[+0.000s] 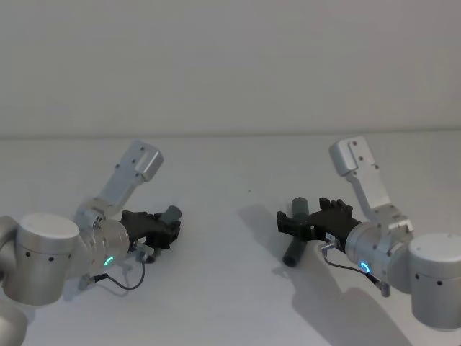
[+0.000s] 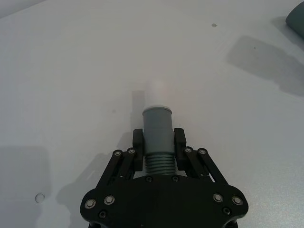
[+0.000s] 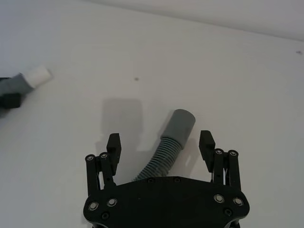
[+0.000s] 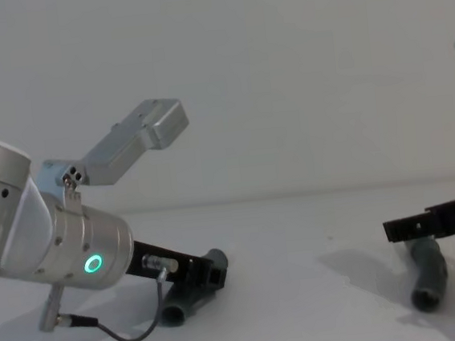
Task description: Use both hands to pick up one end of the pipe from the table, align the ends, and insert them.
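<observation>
L gripper [image 2: 158, 142] clenched on ribbed part of white-tipped pipe piece [image 2: 157, 124], left half of table [image 1: 230, 303]. R gripper [image 3: 160, 141] spread wide, fingers either side of 2nd pipe piece [image 3: 176, 127], no contact. It lies on table's right half, well apart from first.

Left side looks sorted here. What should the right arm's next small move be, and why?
Probably lower the right gripper further to the pipe piece, then close it. Its fingers stand open on either side of the dark grey pipe piece, with a gap on each side, so nothing holds that piece yet. The left gripper is already shut on the white-tipped piece, so aligning the ends likely waits on this grasp.
</observation>
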Controlling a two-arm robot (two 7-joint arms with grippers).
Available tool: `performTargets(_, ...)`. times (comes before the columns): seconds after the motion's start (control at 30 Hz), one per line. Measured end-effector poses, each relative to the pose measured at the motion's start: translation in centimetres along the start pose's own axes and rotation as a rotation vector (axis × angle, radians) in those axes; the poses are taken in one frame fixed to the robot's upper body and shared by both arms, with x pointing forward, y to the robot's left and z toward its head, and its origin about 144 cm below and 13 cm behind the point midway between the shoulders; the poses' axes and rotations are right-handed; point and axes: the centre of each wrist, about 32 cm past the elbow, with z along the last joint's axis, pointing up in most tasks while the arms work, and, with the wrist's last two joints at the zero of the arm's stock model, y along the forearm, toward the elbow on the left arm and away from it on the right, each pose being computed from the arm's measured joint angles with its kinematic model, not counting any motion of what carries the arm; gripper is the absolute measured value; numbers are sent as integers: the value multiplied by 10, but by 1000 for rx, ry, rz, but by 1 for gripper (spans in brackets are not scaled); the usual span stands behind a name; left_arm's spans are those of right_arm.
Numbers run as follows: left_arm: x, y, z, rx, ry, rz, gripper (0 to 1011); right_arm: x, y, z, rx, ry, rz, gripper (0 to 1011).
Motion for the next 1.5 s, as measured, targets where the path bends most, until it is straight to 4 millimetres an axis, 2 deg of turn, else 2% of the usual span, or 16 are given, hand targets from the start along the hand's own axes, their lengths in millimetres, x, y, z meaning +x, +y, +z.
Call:
performTargets(0.6,0,0,0,0,0,0,341,0,18,-2,-60,-27,-48,1001)
performTargets(1.23,0,0,0,0,0,0,341,4,26,-8,-81,12,-41,1001)
performTargets(1.43,0,0,0,0,0,0,341,5,27,-9,-83,19,-38,925)
performTargets(1.5,0,0,0,0,0,0,341,5,27,-9,-83,21,-37,829)
